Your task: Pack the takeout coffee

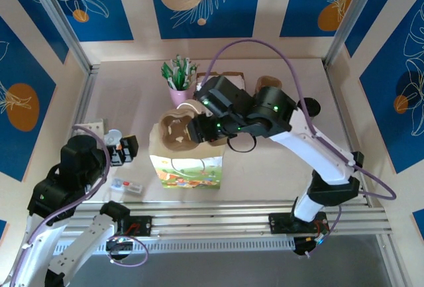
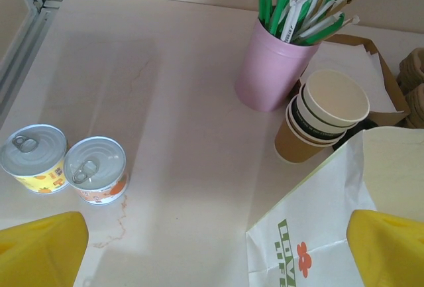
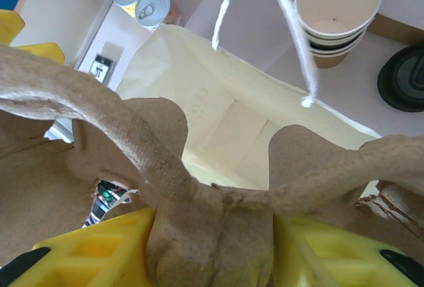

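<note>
My right gripper point(image 1: 199, 128) point(image 3: 212, 247) is shut on the centre ridge of a brown moulded-pulp cup carrier point(image 1: 177, 131) point(image 3: 132, 134). It holds the carrier just above the open mouth of the white paper bag point(image 1: 189, 171) point(image 3: 218, 121) point(image 2: 344, 221). The bag stands upright with its string handle raised, and its inside looks empty. The dark-green lidded takeout coffee is out of view. My left gripper point(image 1: 126, 149) point(image 2: 215, 254) is open off to the bag's left, high over the table, with nothing between its fingers.
Behind the bag stand a pink cup of green-wrapped straws point(image 2: 271, 68) point(image 1: 179, 91) and a stack of lidless striped cups point(image 2: 324, 114) point(image 3: 338, 8). A box of napkins point(image 2: 358, 61) lies beyond. Black lids point(image 3: 404, 78) point(image 1: 311, 107) sit right. Two tins point(image 2: 96, 168) stand left.
</note>
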{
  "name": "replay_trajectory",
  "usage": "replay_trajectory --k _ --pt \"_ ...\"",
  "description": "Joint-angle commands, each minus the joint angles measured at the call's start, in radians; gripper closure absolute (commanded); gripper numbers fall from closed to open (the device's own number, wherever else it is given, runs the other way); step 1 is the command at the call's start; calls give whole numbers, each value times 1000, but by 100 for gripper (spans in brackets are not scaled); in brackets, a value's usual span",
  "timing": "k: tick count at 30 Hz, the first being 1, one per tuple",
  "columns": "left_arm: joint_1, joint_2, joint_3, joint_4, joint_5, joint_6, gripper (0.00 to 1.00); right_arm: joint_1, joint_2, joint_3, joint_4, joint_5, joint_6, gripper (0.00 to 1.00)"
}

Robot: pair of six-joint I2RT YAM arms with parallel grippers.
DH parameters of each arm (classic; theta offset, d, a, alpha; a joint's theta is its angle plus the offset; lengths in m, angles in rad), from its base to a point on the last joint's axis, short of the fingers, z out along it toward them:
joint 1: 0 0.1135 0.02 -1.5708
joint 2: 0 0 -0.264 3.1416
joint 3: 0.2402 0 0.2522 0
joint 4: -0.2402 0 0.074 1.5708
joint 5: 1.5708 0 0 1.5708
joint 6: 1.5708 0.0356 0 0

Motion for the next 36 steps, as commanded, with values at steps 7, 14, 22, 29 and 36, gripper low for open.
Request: replay_trajectory --k 7,14,22,29,36 --pt "-3 -133 -74 93 -9 56 0 14 129 156 -154 -37 17 54" --pt "-3 -170 -127 107 3 63 0 16 211 226 -210 -62 53 54" --pt "-3 -192 -166 126 39 55 0 18 229 187 -218 -63 102 54" --pt "-3 -202 -178 133 59 53 0 19 275 186 -226 -76 117 54" --pt "-4 -219 -191 132 80 52 0 4 319 204 -269 -72 146 55"
